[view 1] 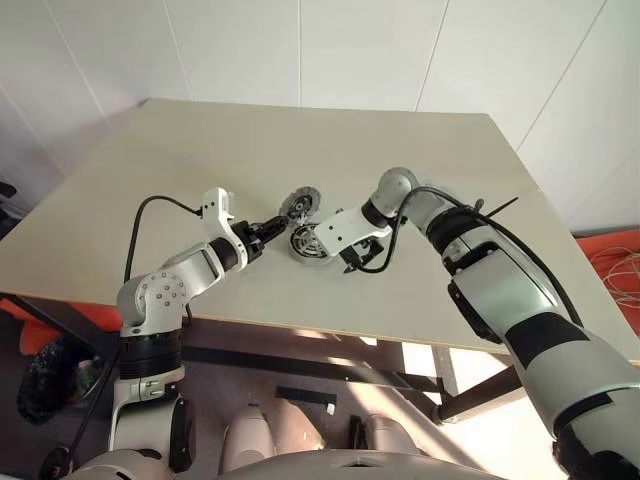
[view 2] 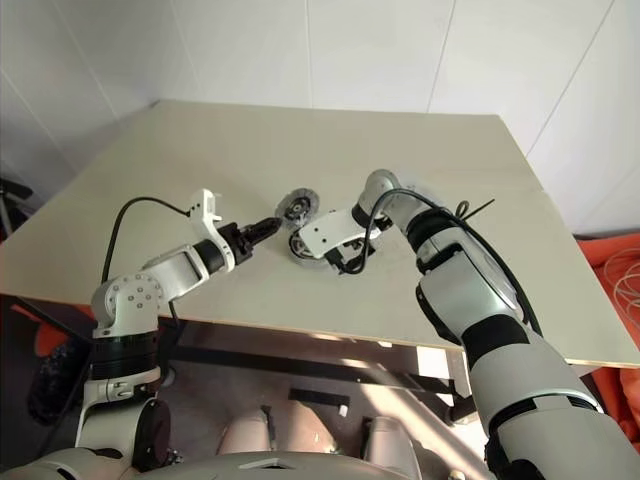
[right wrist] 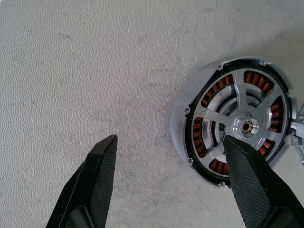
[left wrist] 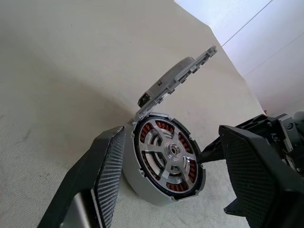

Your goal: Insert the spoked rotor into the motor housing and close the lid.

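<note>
The motor housing, a silver-walled round ring with coppery windings, lies on the table. The spoked rotor sits inside it, shiny spokes facing up. The lid, a silver-grey ribbed disc, rests tilted right behind the housing. My left gripper is open and reaches in from the left, its fingers still short of the housing, with nothing between them. My right gripper is open and points down, with one fingertip over the housing's rim and the other over bare table.
The beige table stretches wide to the left and back, with white walls behind it. Its front edge runs close below both hands. A black cable loops off my left forearm. Orange material lies on the floor at the right.
</note>
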